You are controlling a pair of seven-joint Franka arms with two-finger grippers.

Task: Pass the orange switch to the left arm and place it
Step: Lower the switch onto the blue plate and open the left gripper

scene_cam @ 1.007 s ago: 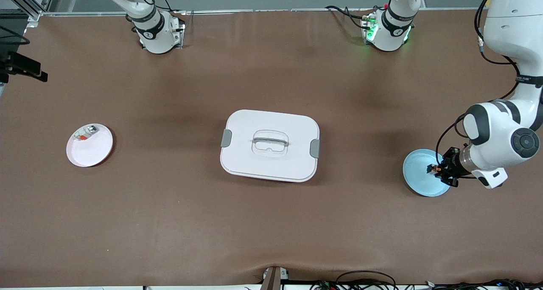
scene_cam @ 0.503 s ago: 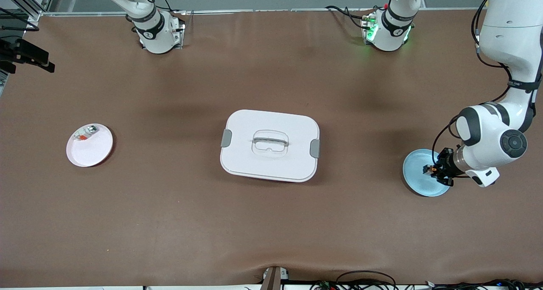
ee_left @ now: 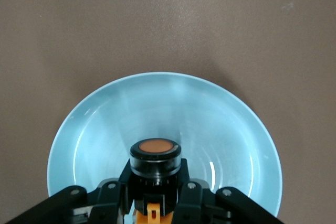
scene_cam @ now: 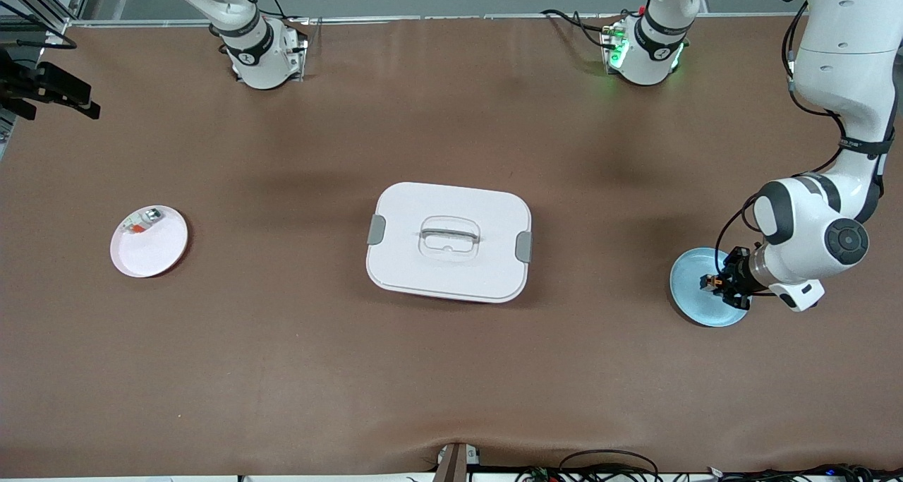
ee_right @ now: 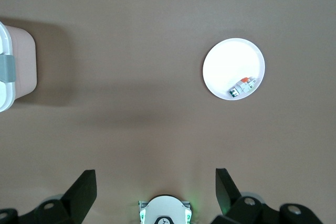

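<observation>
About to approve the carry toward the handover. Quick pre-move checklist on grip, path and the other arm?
1. Left gripper shut on the orange switch: ok.
2. Switch lifted off the blue plate: cannot tell; the gripper is over the plate, height unclear.
3. Box closed at mid-table, between the two plates: not ok for a straight path, route around it.
4. Right gripper open, high over the right arm's end of the table: ok to receive.
5. White plate has room: ok, only a small silver-and-red part near its rim.
</observation>
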